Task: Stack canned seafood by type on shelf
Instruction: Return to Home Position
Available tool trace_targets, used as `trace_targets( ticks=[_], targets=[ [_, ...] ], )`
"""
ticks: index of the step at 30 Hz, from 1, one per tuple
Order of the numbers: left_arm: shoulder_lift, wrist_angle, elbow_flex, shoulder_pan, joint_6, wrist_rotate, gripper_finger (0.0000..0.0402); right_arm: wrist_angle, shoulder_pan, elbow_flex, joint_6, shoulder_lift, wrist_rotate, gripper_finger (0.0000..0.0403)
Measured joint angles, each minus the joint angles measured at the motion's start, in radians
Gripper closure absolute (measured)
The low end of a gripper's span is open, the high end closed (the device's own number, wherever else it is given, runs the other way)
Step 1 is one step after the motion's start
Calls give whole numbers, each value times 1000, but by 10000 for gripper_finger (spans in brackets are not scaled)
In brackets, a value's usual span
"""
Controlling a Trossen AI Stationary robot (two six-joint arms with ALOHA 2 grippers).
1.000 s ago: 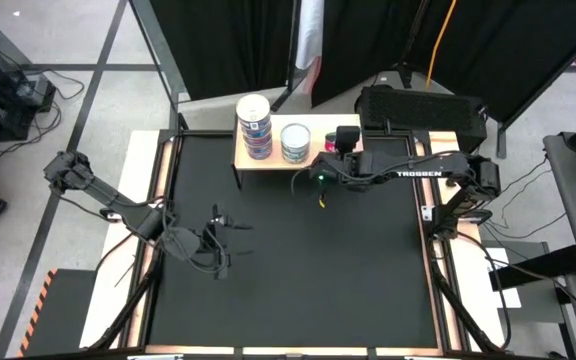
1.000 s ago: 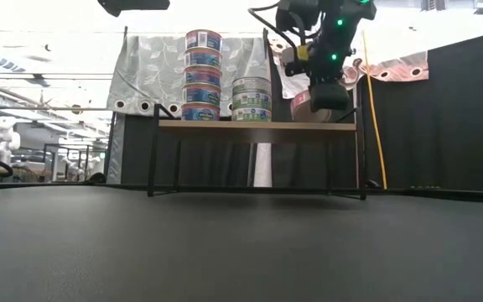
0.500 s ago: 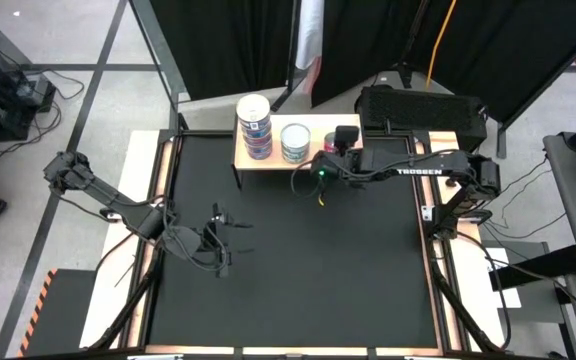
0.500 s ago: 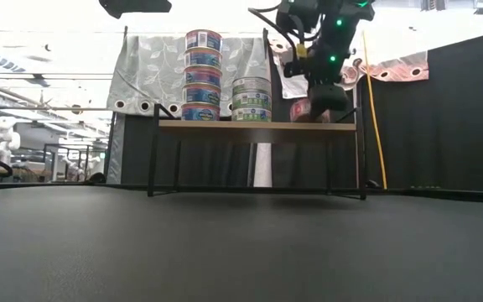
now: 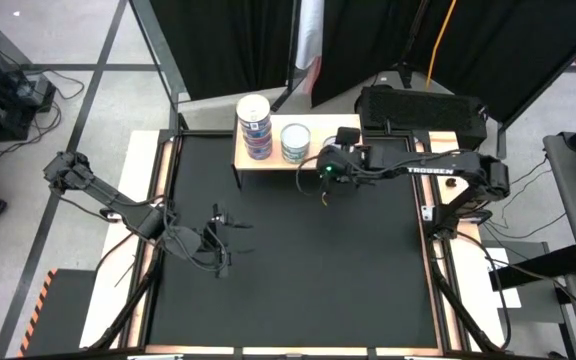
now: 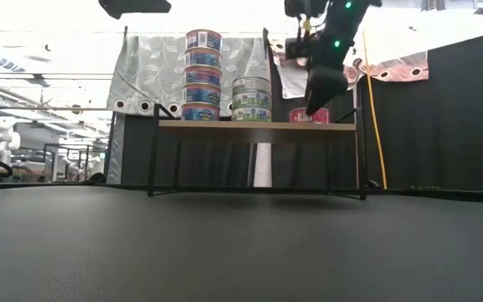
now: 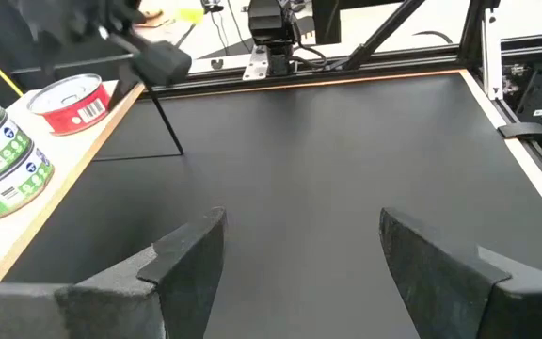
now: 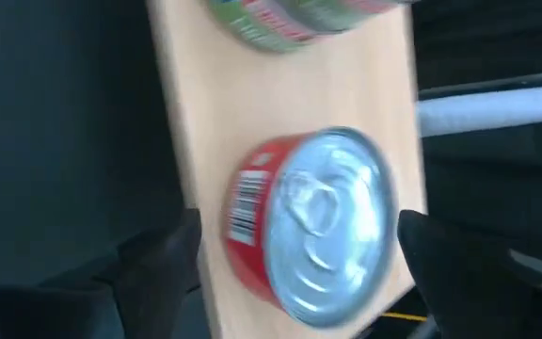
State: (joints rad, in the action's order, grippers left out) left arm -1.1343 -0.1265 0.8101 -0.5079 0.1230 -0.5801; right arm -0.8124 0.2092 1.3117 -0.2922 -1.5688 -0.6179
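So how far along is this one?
Nearly done. On the shelf stand a tall blue stack, a shorter green stack and one red tin. In hand: nothing; the right gripper hovers open by the red tin, the left gripper open above the mat. No loose tins show elsewhere.

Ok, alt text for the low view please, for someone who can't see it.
A low wooden shelf holds a tall blue stack of tins, a shorter green stack and one red tin. The right gripper hangs by the red tin.

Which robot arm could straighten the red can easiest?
Probably the right: the right claw, open, hangs just by the red can on the shelf; the left claw sits far away over the black mat.
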Motion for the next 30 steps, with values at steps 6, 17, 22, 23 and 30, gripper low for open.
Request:
trace_targets(
  ticks=[6, 17, 22, 23, 30],
  targets=[
    [0, -18, 0, 5, 2, 0, 121, -26, -34, 0, 182, 123, -2, 53],
    [16, 8, 0, 5, -55, -59, 122, -209, -482, -61, 793, 386, 105, 109],
    [35, 45, 0, 2, -53, -42, 154, 39, -731, -341, 887, 483, -82, 173],
    [37, 54, 0, 2, -53, -42, 164, 126, -768, -412, 889, 496, -114, 191],
    [38, 96, 0, 2, -4, -48, 238, 895, -853, -834, 679, 515, -183, 327]
  ],
)
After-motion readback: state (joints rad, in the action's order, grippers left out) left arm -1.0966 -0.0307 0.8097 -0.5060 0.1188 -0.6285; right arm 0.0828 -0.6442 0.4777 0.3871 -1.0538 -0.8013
